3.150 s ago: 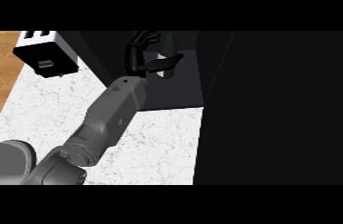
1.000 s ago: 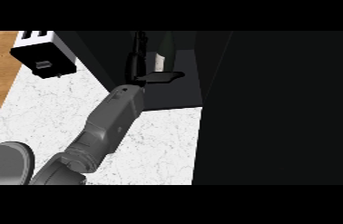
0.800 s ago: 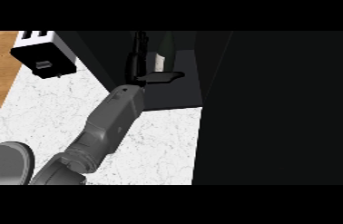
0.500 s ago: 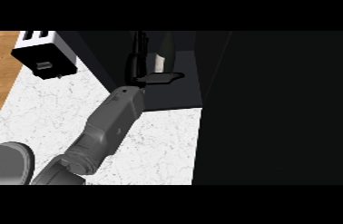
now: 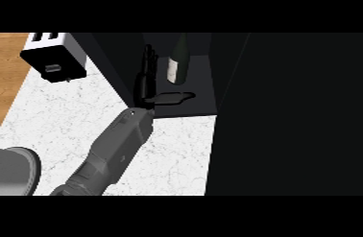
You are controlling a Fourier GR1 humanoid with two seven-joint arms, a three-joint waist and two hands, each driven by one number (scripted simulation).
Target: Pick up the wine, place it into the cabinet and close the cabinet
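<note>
The wine bottle (image 5: pixel 177 63), dark with a pale label, stands upright inside the dark cabinet (image 5: pixel 191 106) on its floor. My left hand (image 5: pixel 147 80) is inside the cabinet just left of the bottle. Its fingers point straight up and are open, and the thumb (image 5: pixel 174 98) sticks out to the right in front of the bottle's base. The hand is not wrapped round the bottle; a narrow gap shows between fingers and glass. The grey forearm (image 5: pixel 117 145) comes in from the lower left. The right hand does not show.
A big dark cabinet door (image 5: pixel 291 116) fills the right side of the view. A black and white toaster (image 5: pixel 53 56) sits at the back left on the white marble counter (image 5: pixel 64 111). Wooden floor (image 5: pixel 10 63) lies beyond the counter's left edge.
The left hand, curled round the bottle 3.1 s ago, has opened and let it go. Over the last half second the hand drew back toward the cabinet's front opening, away from the bottle, which stays standing.
</note>
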